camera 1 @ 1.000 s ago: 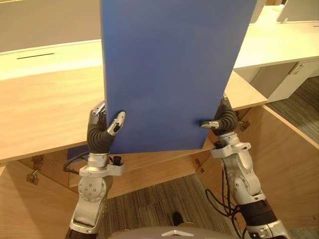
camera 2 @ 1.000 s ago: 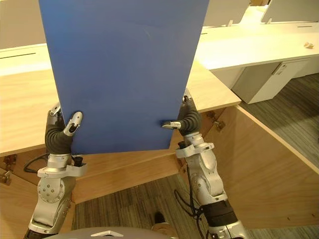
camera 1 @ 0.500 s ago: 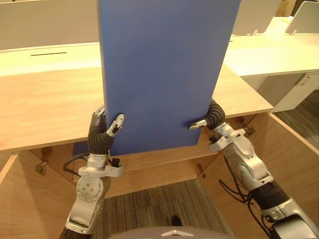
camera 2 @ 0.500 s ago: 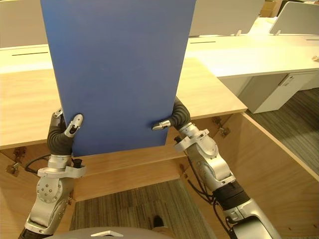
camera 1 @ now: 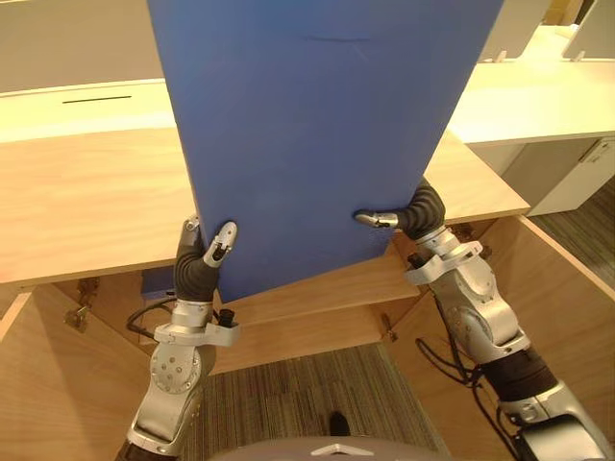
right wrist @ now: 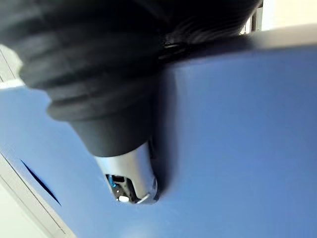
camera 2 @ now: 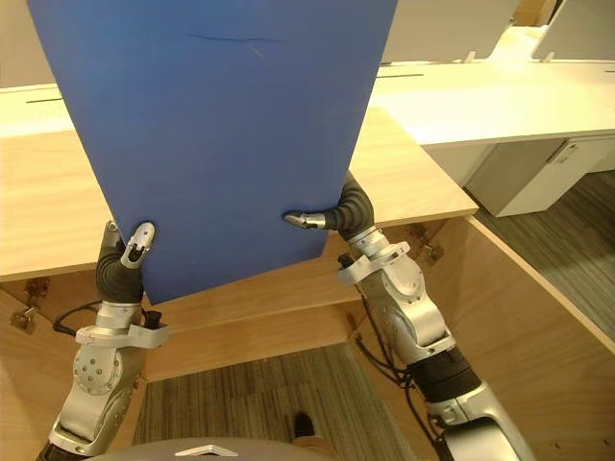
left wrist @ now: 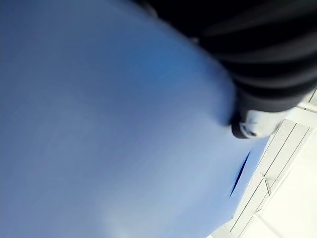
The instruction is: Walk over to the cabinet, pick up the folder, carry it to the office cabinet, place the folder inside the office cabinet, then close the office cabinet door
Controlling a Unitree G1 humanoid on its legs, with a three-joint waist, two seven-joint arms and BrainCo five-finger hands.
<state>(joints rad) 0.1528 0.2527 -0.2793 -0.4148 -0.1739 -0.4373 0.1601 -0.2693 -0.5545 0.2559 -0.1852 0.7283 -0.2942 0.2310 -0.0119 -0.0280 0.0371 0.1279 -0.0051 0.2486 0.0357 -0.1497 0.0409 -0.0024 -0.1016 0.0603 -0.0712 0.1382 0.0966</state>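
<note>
We hold the blue folder (camera 1: 317, 125) nearly upright above the wooden worktop (camera 1: 86, 202). It looks light, stiff and smooth, so it may slip; the lower side edges suit a grip. The left hand (camera 1: 199, 262) and right hand (camera 1: 418, 211) each pinch one edge, thumb in front, fingers probably pressing behind.

No readable text, labels or numbers, folder (camera 1: 317, 134) face unprinted
</note>
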